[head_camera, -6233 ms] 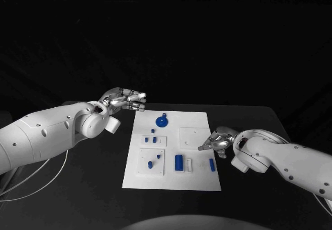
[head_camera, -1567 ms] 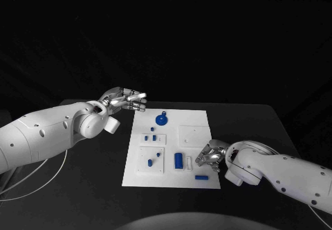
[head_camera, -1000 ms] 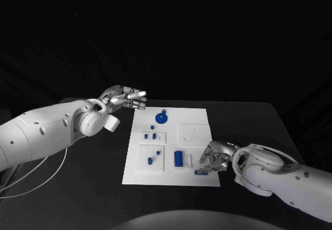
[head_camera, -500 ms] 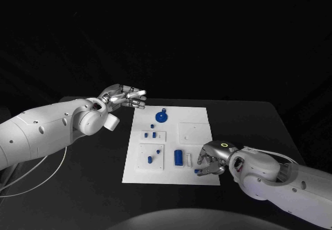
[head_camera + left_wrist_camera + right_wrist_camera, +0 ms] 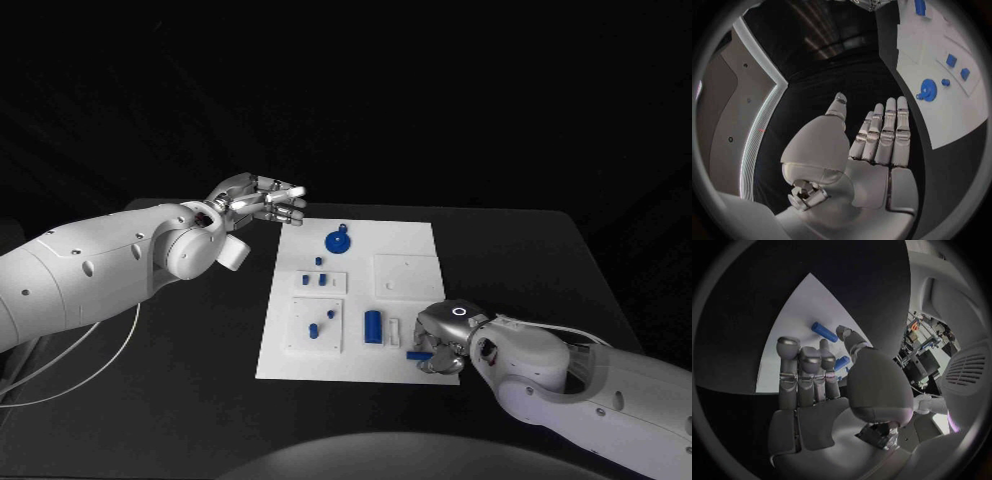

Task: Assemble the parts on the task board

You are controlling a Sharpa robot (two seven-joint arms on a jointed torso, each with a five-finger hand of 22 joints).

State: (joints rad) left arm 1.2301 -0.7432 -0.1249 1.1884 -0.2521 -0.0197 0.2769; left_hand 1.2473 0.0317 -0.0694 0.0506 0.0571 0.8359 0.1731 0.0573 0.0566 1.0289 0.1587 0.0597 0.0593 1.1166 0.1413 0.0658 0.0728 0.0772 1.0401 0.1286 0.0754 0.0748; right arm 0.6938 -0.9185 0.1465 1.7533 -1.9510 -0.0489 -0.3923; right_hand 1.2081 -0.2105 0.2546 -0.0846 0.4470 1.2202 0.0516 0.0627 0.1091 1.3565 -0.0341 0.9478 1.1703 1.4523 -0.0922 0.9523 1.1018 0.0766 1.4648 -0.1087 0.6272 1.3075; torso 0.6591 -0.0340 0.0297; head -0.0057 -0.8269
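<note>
— Starting nearest: right hand, what's it at?

— My right hand (image 5: 441,343) is low over the near right corner of the task board (image 5: 411,245). Fingers lie curled and side by side, thumb crooked in beside them. A small blue part (image 5: 420,355) lies between thumb and fingers (image 5: 811,375), one end poking out toward the board's middle. The wrist view shows that part (image 5: 841,363) right against the thumb. Clamped or only touched, I cannot tell.

— Next out?

— A blue cylinder (image 5: 374,326) lies on the board just beside the hand, apart from it; my right wrist view has it beyond the fingertips (image 5: 824,332). Left of it is a raised white square (image 5: 317,326) with two small blue pieces on it. Further on are a smaller white block with two blue pieces (image 5: 320,281), then a round blue part (image 5: 336,243) near the far edge.

— And the left?

— My left hand (image 5: 260,208) hangs off the board's far left corner, above the black table (image 5: 505,250). Fingers are straight and close together, thumb apart, nothing in it. My left wrist view agrees: bare palm (image 5: 873,145), round blue part (image 5: 927,90) well apart from it.
</note>
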